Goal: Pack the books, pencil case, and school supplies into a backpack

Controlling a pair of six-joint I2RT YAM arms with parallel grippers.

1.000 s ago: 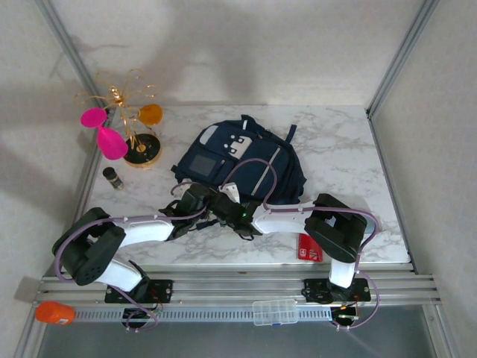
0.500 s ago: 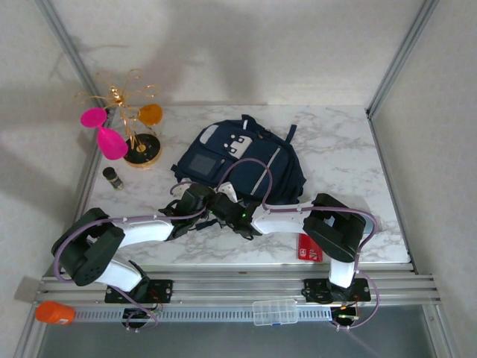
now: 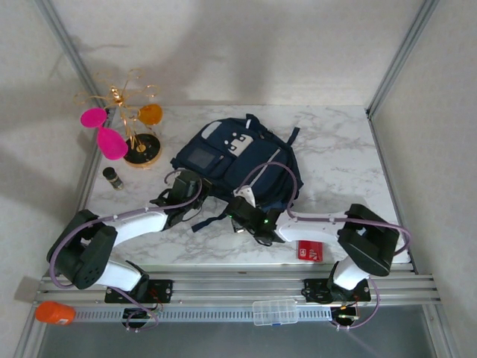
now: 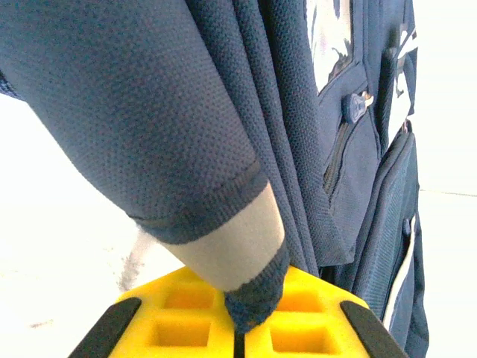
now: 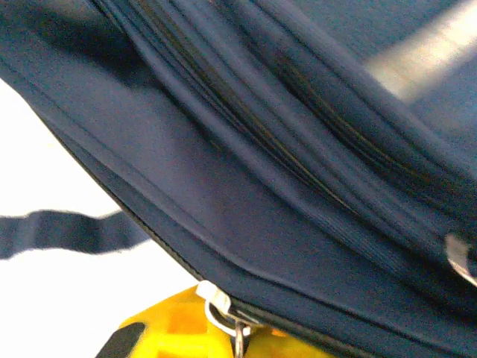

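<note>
Left tool (image 4: pixel 237 334) pinches a rolled, mesh-textured fold of navy backpack (image 4: pixel 149 97).

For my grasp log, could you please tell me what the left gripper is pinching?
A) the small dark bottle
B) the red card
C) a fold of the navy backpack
C: in the left wrist view the left gripper is closed on a fold of the backpack.

- Backpack (image 3: pixel 242 160): dark navy, with white trim stripes and patches and a grey square panel on the upturned front.
- It lies mid-table, top toward 4 o'clock, with a strap (image 3: pixel 210 218) trailing toward 7 o'clock.
</note>
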